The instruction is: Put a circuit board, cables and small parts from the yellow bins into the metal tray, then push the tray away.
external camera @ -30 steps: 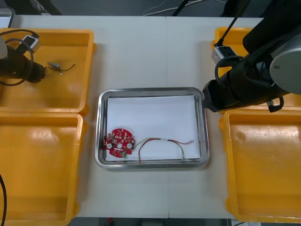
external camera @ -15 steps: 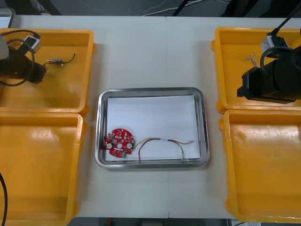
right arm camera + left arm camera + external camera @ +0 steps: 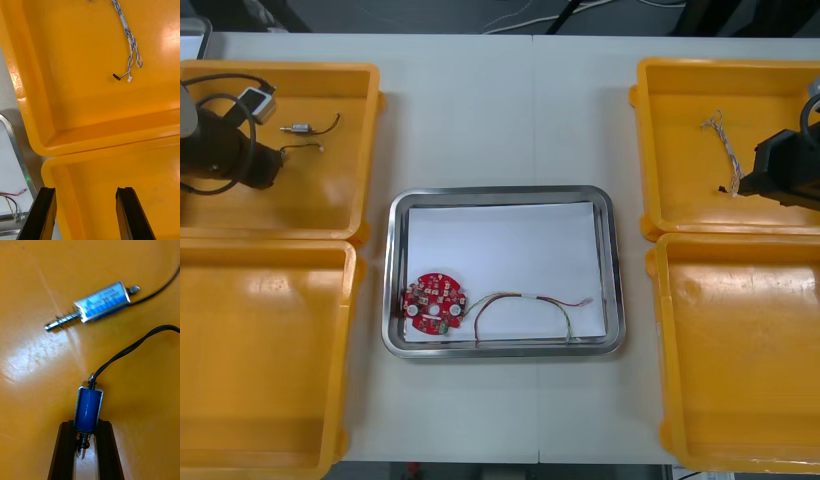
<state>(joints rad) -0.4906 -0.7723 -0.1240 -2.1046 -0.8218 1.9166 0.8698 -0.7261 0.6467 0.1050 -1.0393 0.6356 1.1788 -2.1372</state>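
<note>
In the far left yellow bin (image 3: 330, 200), my left gripper (image 3: 87, 444) is shut on a small blue metal part (image 3: 88, 408) with a black wire. A second small metal part (image 3: 102, 302) lies on the bin floor just beyond it, also seen from the front (image 3: 298, 128). My right gripper (image 3: 88, 213) stands open over the seam between the two right bins. A twisted blue and white cable (image 3: 129, 41) lies in the far right bin (image 3: 680, 200), beyond the fingers. The metal tray (image 3: 612, 260) holds a red circuit board (image 3: 433, 300) and a red and yellow cable (image 3: 525, 305).
The near left bin (image 3: 260, 360) and near right bin (image 3: 740, 360) flank the tray. The tray's corner (image 3: 15, 150) shows beside my right gripper's fingers. White paper lines the tray's floor. Bare table lies beyond the tray, between the far bins.
My right arm has swung away from the tray's right edge to the right, over the right bins. The left gripper shifted slightly in its bin, with a small part in it.
</note>
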